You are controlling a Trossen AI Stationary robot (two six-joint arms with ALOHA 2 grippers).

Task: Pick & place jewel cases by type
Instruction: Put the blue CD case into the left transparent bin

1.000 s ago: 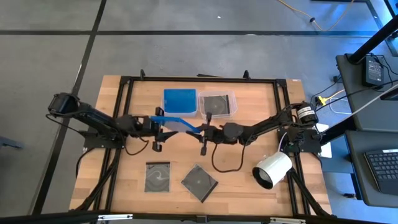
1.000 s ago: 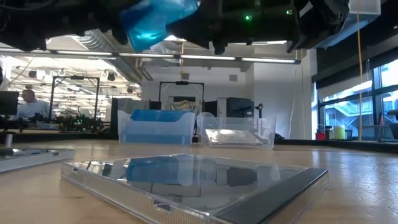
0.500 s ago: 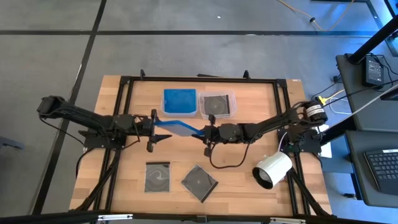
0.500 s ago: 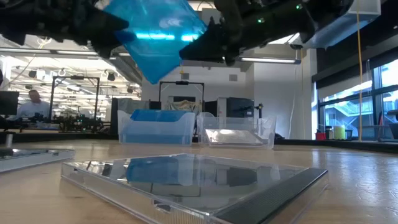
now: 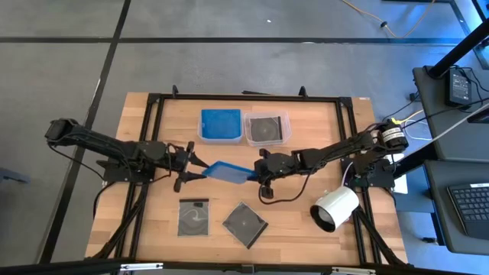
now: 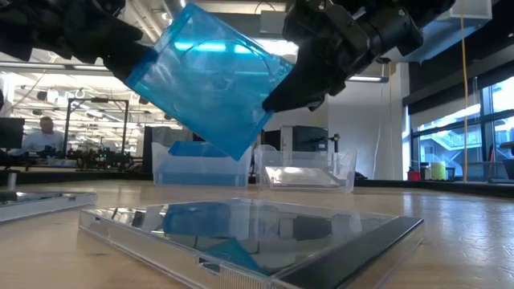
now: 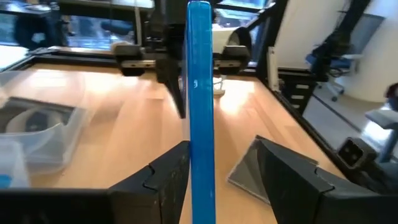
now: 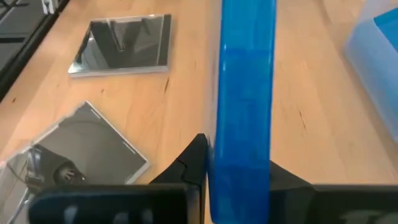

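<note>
Holding blue jewel case [image 5: 228,172] in mid-air over counter [image 5: 306,229], betw. both grippers. Right gripper [image 5: 258,173] clamped narrow on one edge of the case. Left gripper [image 5: 192,163] at the opposite corner, jaws apart: in left wrist view one finger [image 7: 168,171] against the case face, other finger [image 7: 286,168] clear of it, so prob. not gripping. Case tilted in low view, one corner down, well above the dark case under it.

Step in hand, as judged: hand-over of the blue case, weight apparently w/ right gripper.

Elsewhere: tub of blue cases [image 5: 221,126] beyond the grippers, nearer the left one; tub w/ dark case [image 5: 267,128] just beside it, beyond right gripper. Two dark cases flat on counter on the near side: one [image 5: 193,217] nearer left gripper, one [image 5: 244,224] turned diamond-wise, below the held case. White cylinder [image 5: 335,208] off behind right gripper, near its arm.

Next, prob.: close left gripper on the case, let go w/ right gripper, then carry to the blue tub, level the case, lower inside the rim before opening. Risk: thin edge grip, so possible swing or slip during the hand-over. Two dark cases not yet sorted.
</note>
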